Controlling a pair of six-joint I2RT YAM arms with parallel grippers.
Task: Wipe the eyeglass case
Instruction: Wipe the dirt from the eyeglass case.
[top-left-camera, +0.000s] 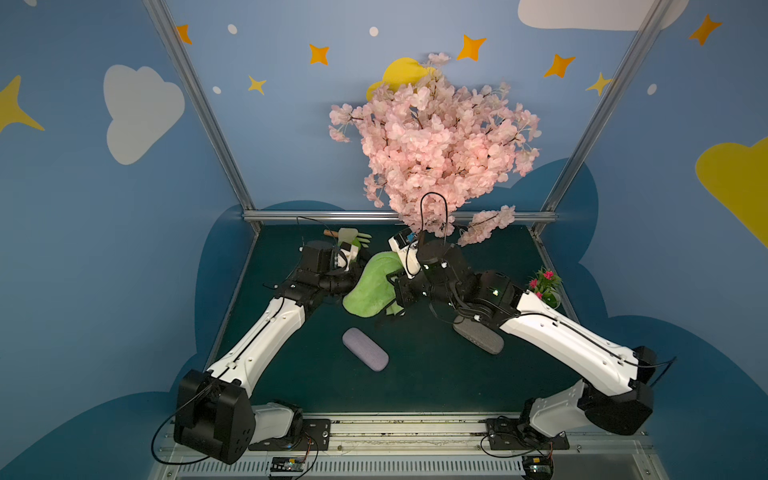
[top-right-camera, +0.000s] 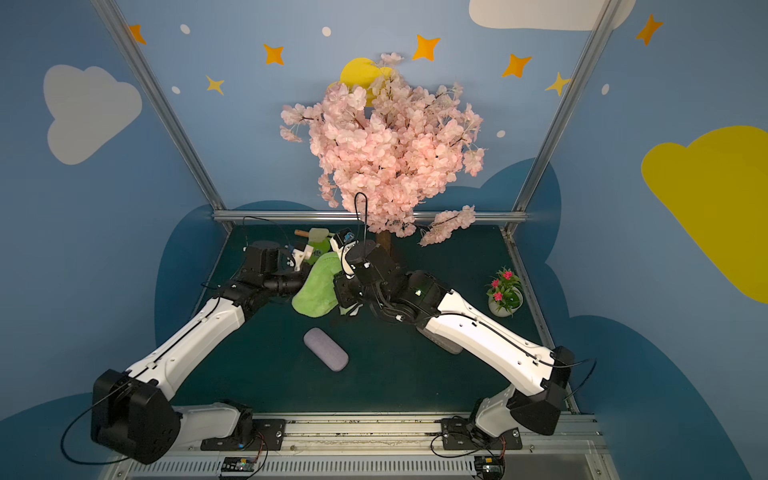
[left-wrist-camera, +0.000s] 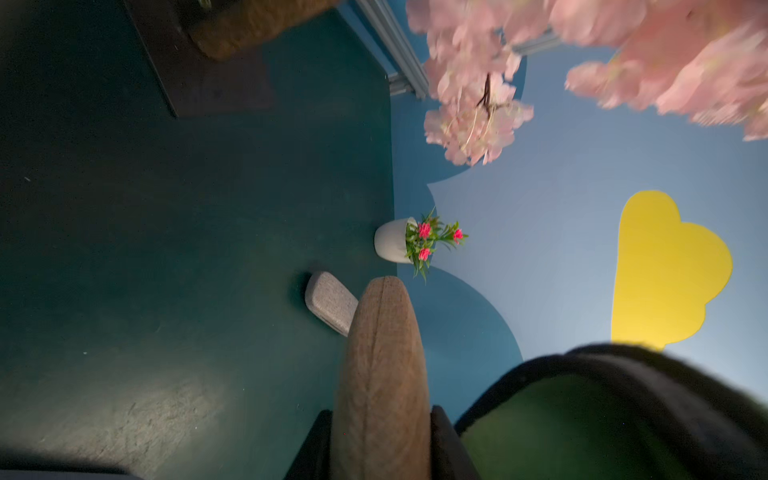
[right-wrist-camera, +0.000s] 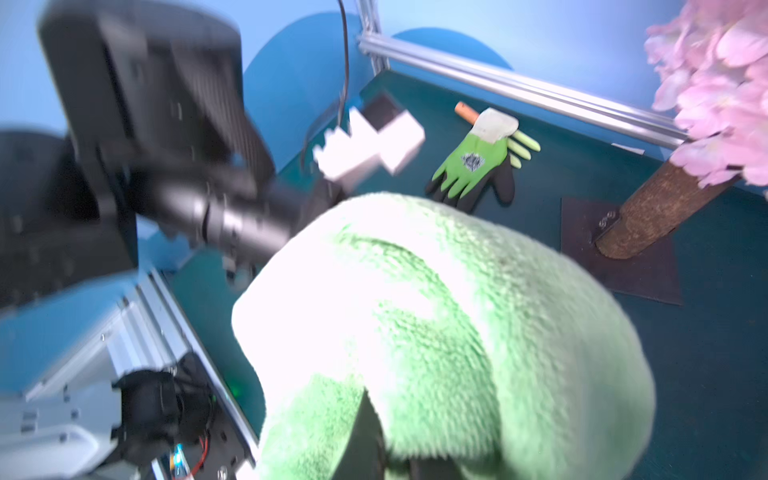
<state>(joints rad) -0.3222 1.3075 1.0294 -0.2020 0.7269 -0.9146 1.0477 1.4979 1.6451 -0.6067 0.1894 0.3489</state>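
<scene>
Eyeglass case (left-wrist-camera: 380, 340) clamped in left gripper (left-wrist-camera: 380, 419) (under cloth (top-left-camera: 370, 286)).

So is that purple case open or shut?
Shut. In a top view the purple case lies flat on the table as one closed shell, with no lid raised.

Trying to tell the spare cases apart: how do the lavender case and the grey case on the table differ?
Colour: the lavender case is pale purple, the grey case speckled grey. Position: the lavender case lies in the open at mid-table; the grey case lies partly beneath the right arm. Both are closed, oblong and flat on the table.
</scene>
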